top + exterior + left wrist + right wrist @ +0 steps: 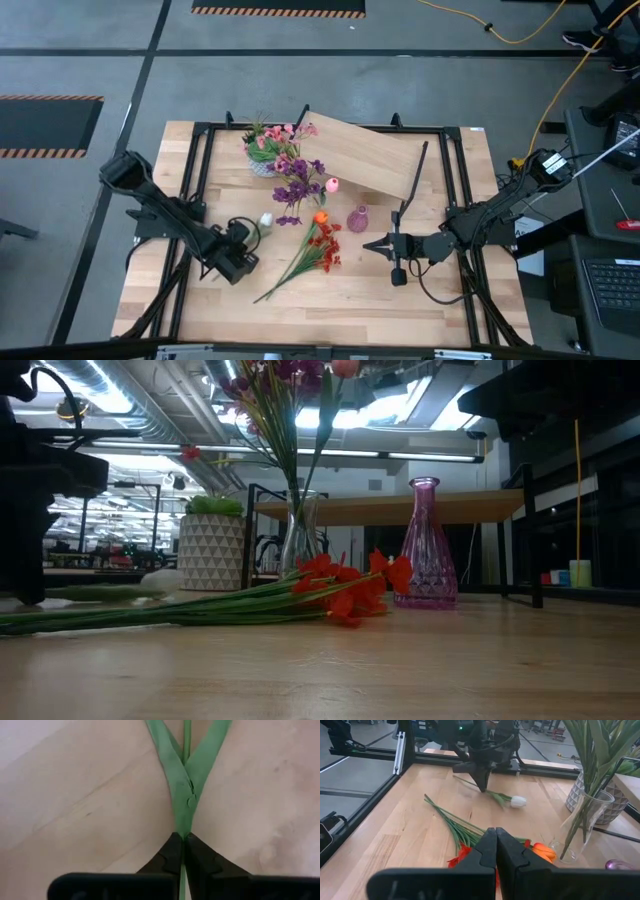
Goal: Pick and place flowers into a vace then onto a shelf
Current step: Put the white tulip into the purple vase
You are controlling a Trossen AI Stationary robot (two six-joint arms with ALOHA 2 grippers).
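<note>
1. Flowers lie spread mid-table: a white bloom (266, 219) at the left on its green stem (183, 805), then the red-orange bunch (322, 249) with its stems trailing toward the near-left.
2. Left tool (252, 232) sits low at the table (400, 300), left of centre, fingers (170, 857) clenched on the white bloom's stem just below a leaf fork.
3. Purple sprays (297, 182) and pink cluster (280, 140) stand in a clear glass vase (299, 535) at centre-back; a pink bud (332, 185) and an orange bloom (321, 217) sit nearby.
4. Pink glass vase (358, 219) stands upright, empty, right of the bunch.
5. Shelf (365, 155) sits skewed at back-right.
6. Right tool (372, 245) hovers just right of the pink vase, clenched on nothing.
</note>
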